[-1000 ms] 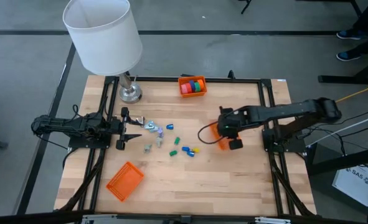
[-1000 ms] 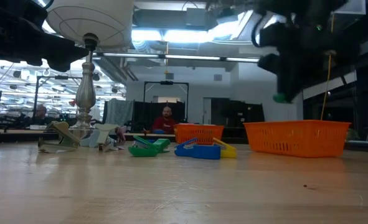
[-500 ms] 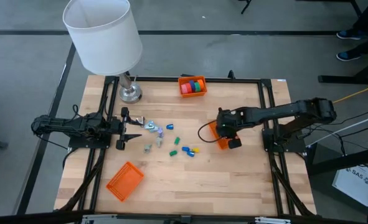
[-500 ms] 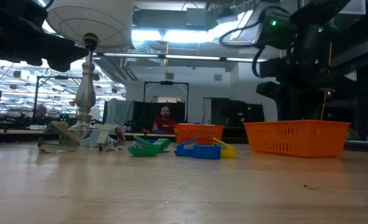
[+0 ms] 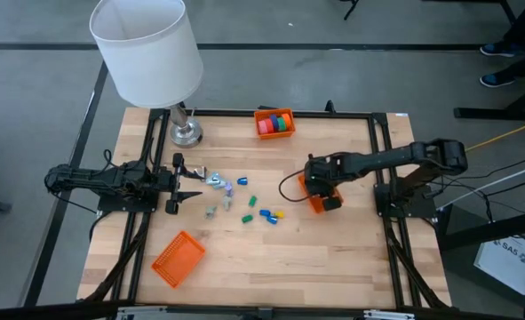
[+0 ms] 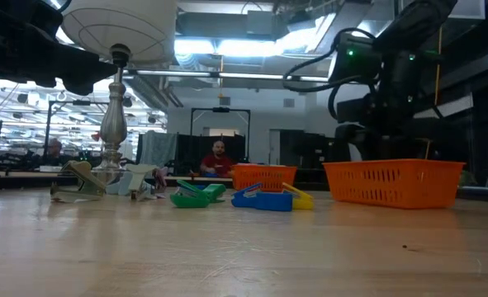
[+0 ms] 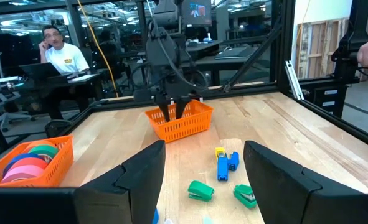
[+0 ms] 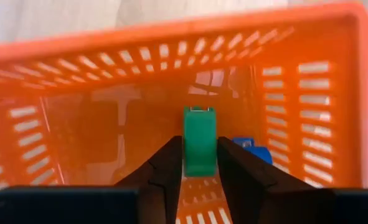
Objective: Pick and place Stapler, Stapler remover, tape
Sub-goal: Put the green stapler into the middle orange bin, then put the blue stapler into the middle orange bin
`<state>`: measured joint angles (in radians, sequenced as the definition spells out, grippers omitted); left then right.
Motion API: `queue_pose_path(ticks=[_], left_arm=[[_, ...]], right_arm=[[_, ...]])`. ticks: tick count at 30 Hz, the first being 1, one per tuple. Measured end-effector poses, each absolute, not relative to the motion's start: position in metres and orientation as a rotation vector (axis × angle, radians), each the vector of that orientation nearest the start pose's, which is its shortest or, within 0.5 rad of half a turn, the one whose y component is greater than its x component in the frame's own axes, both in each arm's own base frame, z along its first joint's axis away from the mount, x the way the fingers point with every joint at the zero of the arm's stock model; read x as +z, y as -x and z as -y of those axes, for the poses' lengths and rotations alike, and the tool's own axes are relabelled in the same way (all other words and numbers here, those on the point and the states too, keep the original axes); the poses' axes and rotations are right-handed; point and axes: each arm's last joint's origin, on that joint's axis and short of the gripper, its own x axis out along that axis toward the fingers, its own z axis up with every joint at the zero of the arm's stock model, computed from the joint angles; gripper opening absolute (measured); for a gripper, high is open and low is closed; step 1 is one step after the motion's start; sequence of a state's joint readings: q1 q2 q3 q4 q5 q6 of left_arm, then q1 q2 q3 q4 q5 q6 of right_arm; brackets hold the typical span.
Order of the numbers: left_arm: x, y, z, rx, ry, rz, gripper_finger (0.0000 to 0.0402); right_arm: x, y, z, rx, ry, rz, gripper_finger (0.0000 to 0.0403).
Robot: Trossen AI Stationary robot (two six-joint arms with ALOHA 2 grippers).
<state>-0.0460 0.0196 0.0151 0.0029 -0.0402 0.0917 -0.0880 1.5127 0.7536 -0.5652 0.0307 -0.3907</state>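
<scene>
Right tool [image 8: 199, 163] lowered into orange basket [image 8: 308, 93], one green stapler [image 8: 199, 142]

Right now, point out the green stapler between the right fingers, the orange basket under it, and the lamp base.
green stapler [image 8: 200, 142]: right wrist view, middle of its top face.
orange basket [image 8: 171, 38]: right wrist view, far rim.
lamp base [image 5: 186, 135]: high view, metal foot.

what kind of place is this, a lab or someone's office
Most likely a robotics lab or workshop: a framed wooden table, a person at a desk behind, and open ceilings with exposed lighting beyond.
</scene>
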Motion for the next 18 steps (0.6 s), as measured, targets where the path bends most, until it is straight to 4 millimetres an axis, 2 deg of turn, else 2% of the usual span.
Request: queue_pose_path(ticks=[6, 13, 18], left_arm=[[0.167, -0.098, 0.003, -0.006, -0.092, -0.001, 0.0217], [0.167, -0.098, 0.003, -0.006, -0.092, -0.002, 0.0216], [0.167, -0.098, 0.003, -0.006, -0.092, -0.001, 0.0216]], right_arm=[[0.149, -0.241, 0.028, 0.17, 0.253, -1.382, 0.0142], [0.16, -0.248, 0.031, 0.168, 0.241, -1.364, 0.0199], [0.167, -0.252, 0.031, 0.17, 0.247, -1.356, 0.0211]])
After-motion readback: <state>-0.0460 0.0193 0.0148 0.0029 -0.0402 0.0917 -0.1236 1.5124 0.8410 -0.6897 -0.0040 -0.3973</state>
